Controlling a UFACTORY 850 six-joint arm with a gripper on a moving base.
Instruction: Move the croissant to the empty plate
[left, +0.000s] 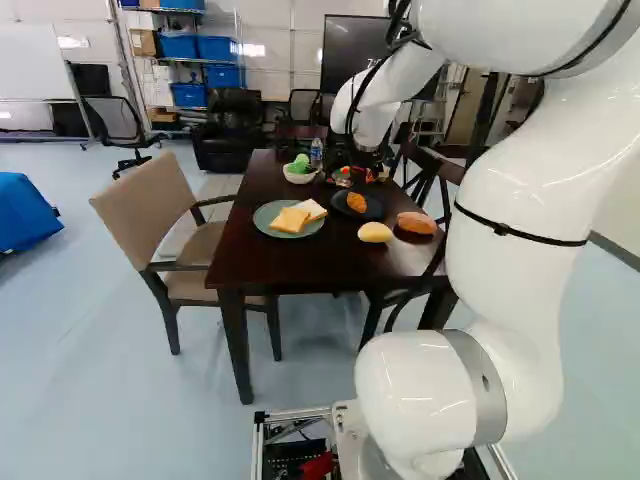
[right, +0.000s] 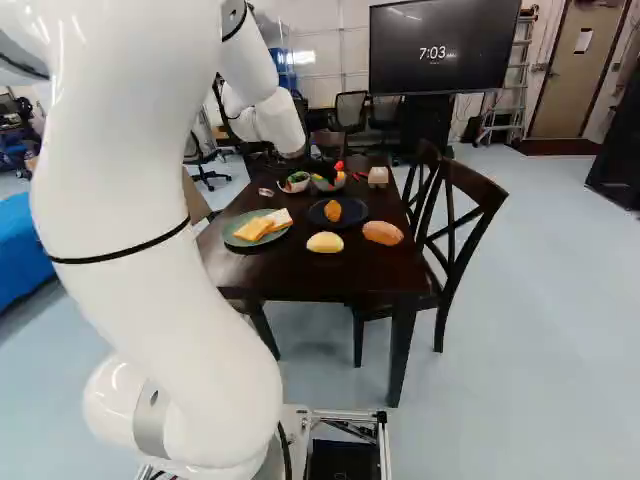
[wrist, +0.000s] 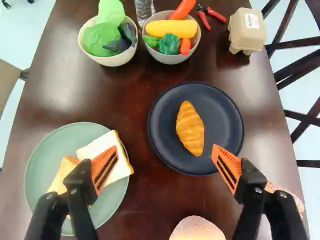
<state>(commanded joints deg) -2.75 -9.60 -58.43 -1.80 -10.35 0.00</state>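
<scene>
White robot arm rises at the right of the left base view, its upper links bent out over a dark wooden surface. A beige chair stands at the surface's left side in that view, a dark cross-backed chair opposite. Between them lie a green plate with slices of bread and, just beside it, a dark blue plate. The fingers hang above the surface; in the wrist view the fingers are spread wide, released, with nothing gripped. Ahead of them are two bowls, one with lettuce and eggplant, one with corn and peppers, near an egg carton. Nearer the arm's base rest a brown bread roll and a yellow bun. The croissant lies on the dark blue plate, apart from the fingers.
</scene>
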